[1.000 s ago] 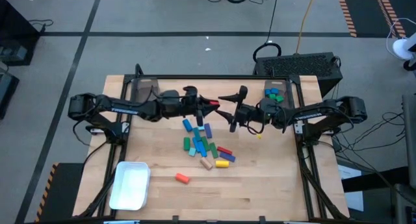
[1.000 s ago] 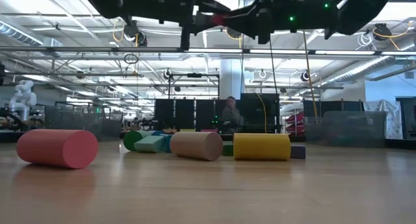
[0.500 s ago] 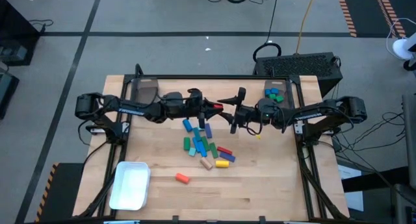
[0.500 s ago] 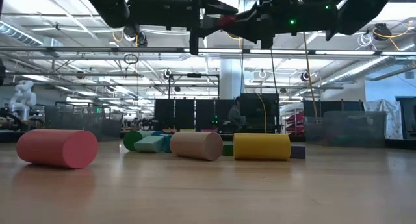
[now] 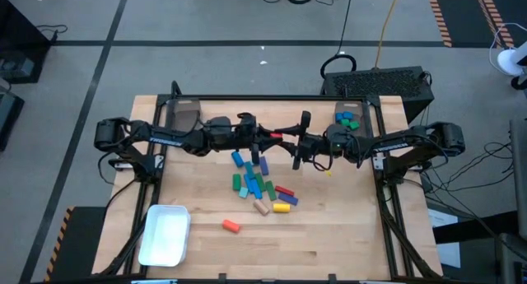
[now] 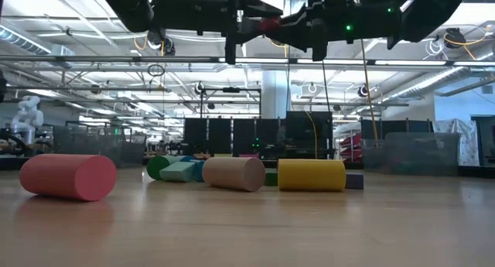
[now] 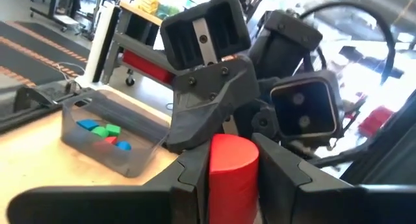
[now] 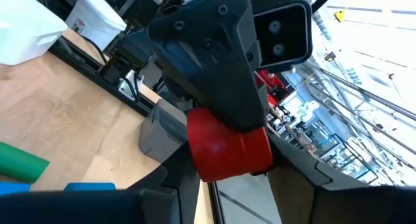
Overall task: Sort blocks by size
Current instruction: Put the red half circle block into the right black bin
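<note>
Above the table's far middle I have both arms meeting over a red cylinder [image 7: 233, 175]. My left gripper [image 5: 265, 137] is clenched on it. The right gripper [image 5: 294, 141] now has its fingers around the same piece; a second ago they stood wider. The wrist and overhead views show this double hold. From overhead, the loose blocks [image 5: 257, 183] lie beneath, and farther right sits a grey bin [image 5: 352, 117].

Your two arms meet mid-air over the table's far half. Your left gripper [image 5: 268, 137] is clamped; your right gripper [image 5: 290, 138], tip to tip with it, looks partly closed.
</note>
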